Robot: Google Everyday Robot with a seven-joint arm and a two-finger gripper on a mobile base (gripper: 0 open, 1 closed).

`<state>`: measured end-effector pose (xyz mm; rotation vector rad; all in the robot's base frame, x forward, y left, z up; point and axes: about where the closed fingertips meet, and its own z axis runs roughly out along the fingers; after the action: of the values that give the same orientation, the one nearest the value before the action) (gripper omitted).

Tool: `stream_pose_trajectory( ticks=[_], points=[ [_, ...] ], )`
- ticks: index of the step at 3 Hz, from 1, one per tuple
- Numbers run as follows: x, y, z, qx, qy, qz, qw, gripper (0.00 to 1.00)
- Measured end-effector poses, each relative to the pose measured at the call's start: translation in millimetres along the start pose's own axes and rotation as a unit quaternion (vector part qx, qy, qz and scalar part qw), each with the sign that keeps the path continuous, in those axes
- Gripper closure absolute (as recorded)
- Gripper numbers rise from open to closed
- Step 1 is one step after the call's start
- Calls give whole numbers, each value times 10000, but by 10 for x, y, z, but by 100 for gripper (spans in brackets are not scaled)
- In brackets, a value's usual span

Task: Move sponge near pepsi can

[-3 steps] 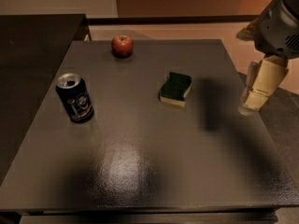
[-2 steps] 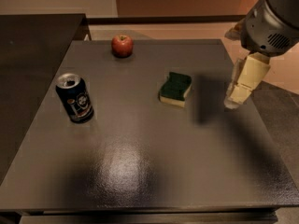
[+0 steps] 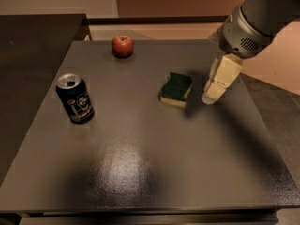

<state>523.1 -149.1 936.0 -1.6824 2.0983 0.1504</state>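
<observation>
Over the far right part of the dark table (image 3: 140, 168), as I stand looking at it, the gripper (image 3: 209, 97) hangs from a thick grey arm (image 3: 255, 22) that comes in from the upper right corner. Its pale cream tip points down and a little to the left, toward the tabletop; whether it is spread apart or drawn together I cannot tell from where I stand, and it holds nothing that I can see. Just to the left of that tip lies the sponge (image 3: 176, 89), flat on the table with its dark green side up and the pale yellow foam showing along its near edge. It sits close beside the gripper but apart from it, with a strip of shadow falling between the two. Farther out to the left, well apart from the sponge, the pepsi can (image 3: 75, 98) stands upright near the table's left edge, its silver top open to view and a round logo on its side. Toward the back of the table, left of the sponge, rests a red apple (image 3: 123, 46).
</observation>
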Motion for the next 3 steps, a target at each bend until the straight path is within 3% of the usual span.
stream_pose_trajectory(
  ticks=[1,3],
  points=[
    [-135,-30,183,-82,-111,23,9999,0],
    [-146,-103,497,-196,-52,125,9997,0]
  ],
)
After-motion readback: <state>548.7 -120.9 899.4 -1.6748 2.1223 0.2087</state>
